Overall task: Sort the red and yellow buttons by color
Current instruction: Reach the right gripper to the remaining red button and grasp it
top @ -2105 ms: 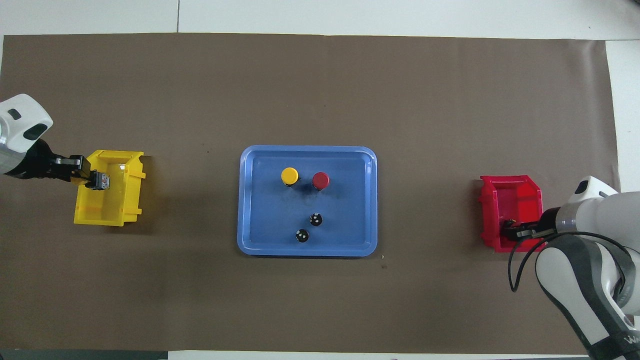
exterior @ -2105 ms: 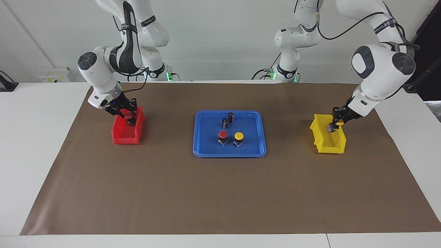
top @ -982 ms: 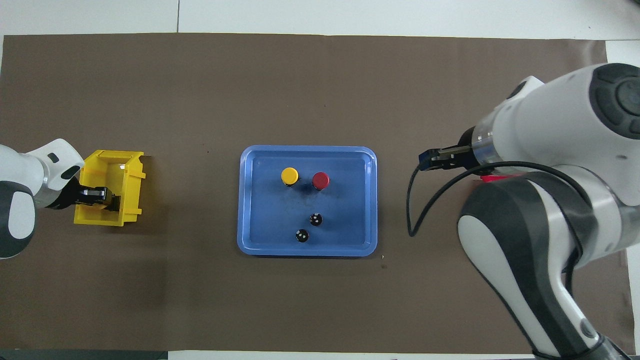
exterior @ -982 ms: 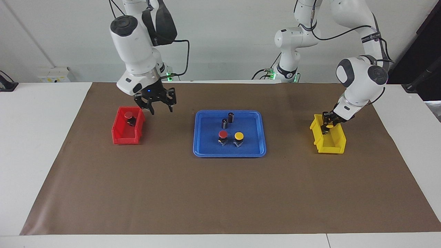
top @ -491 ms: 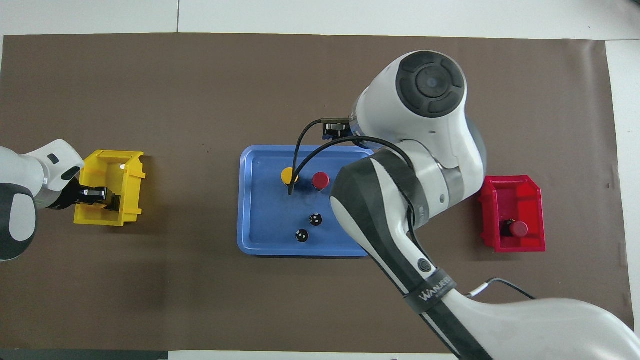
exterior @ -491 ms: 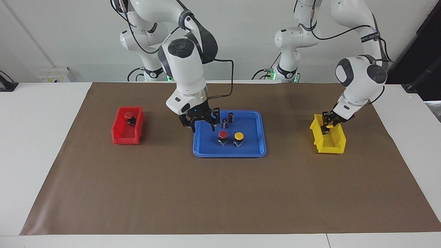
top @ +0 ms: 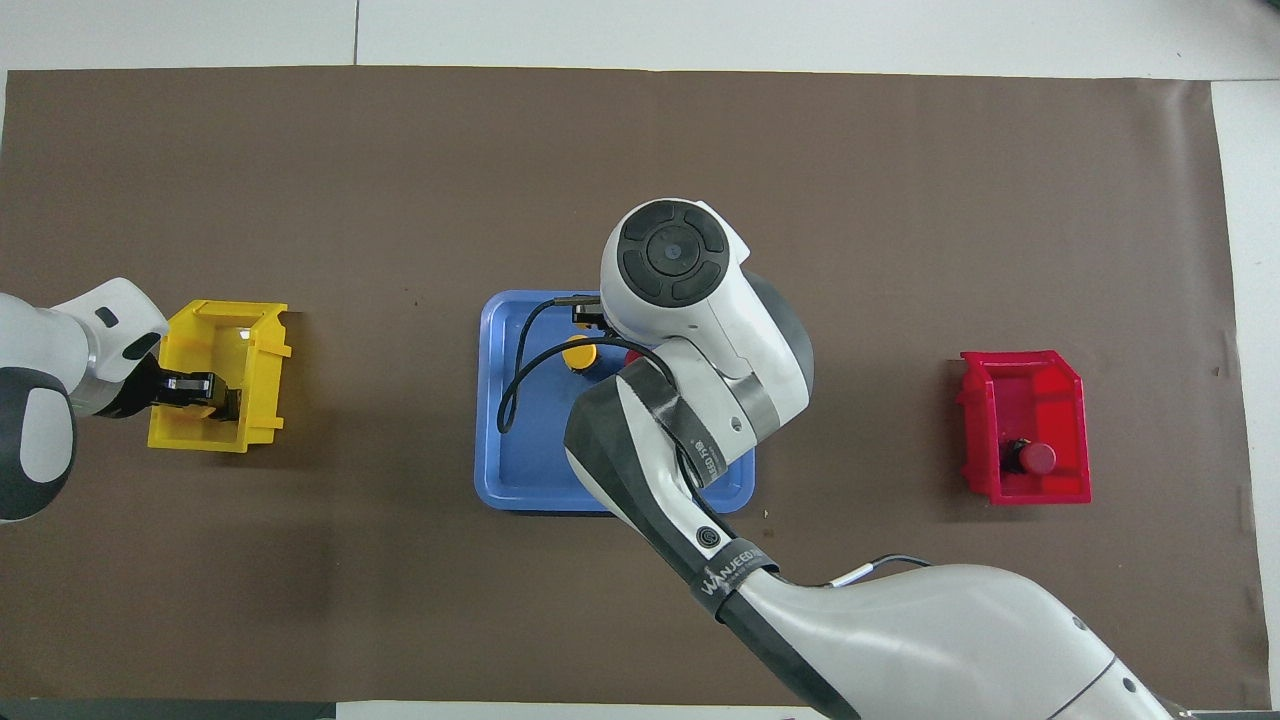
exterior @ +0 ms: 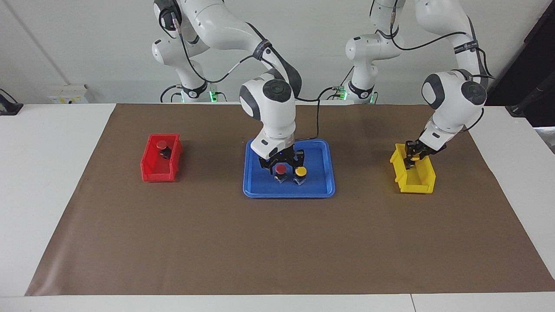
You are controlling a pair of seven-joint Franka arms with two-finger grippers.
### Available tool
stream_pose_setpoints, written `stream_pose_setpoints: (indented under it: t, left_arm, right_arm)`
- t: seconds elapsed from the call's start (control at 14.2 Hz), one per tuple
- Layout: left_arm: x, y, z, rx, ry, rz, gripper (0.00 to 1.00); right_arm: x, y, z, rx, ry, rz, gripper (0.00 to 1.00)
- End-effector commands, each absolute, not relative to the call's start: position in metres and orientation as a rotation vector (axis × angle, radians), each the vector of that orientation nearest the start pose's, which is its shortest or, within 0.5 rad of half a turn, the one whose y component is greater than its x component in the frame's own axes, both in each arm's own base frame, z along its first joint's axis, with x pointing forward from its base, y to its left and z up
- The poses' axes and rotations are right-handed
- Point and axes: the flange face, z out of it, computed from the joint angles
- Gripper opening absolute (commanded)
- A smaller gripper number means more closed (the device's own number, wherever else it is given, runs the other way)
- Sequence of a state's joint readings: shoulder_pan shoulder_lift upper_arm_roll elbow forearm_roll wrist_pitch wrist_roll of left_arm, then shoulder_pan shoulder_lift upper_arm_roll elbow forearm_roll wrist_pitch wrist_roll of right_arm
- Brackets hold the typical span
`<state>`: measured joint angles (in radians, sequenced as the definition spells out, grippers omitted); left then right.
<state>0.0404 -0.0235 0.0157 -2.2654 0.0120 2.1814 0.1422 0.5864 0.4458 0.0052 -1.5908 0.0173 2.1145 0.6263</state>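
Robotics lab: two white arms (exterior: 273, 104), paper-covered table (exterior: 277, 242).

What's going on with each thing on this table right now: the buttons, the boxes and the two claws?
Binned red button: in the red bin, sorted.
Tray red button: upright on the blue tray, below the right gripper's fingers.
Tray yellow button: upright beside it, untouched.
Other yellow button: at the left gripper's tip, inside the yellow bin.
Right gripper: open, coming down to the tray red button.
Left gripper: down in the yellow bin.
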Motion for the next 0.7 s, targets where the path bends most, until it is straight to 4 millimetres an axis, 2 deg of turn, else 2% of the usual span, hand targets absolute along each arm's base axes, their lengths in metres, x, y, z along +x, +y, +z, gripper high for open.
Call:
stream_pose_setpoints:
  t: [0.0,0.21,0.35,0.42,0.49,0.56,0.63]
  left_arm:
    - [0.516,0.031,0.379,-3.115,0.167,0.08,0.48]
    - [0.521,0.027,0.414,-3.114,0.168,0.111,0.62]
    - [0.522,0.02,0.428,-3.112,0.168,0.106,0.81]
    - [0.521,0.011,0.436,-3.11,0.165,0.089,0.92]
    - [0.521,-0.006,0.44,-3.107,0.176,0.097,0.98]
    - [0.524,-0.02,0.452,-3.105,0.158,0.098,0.98]
    - [0.527,-0.049,0.465,-3.108,0.121,0.114,0.98]
  right_arm:
    - [0.555,0.388,0.369,-3.085,0.045,-0.096,0.77]
    - [0.548,0.386,0.357,-3.093,0.042,-0.076,0.75]
    - [0.545,0.386,0.358,-3.104,0.036,-0.056,0.74]
    - [0.541,0.385,0.354,-3.11,0.032,-0.042,0.73]
    - [0.539,0.384,0.351,-3.112,0.03,-0.038,0.72]
    - [0.538,0.383,0.35,-3.115,0.025,-0.032,0.7]
    - [0.538,0.382,0.35,-3.112,0.023,-0.038,0.66]
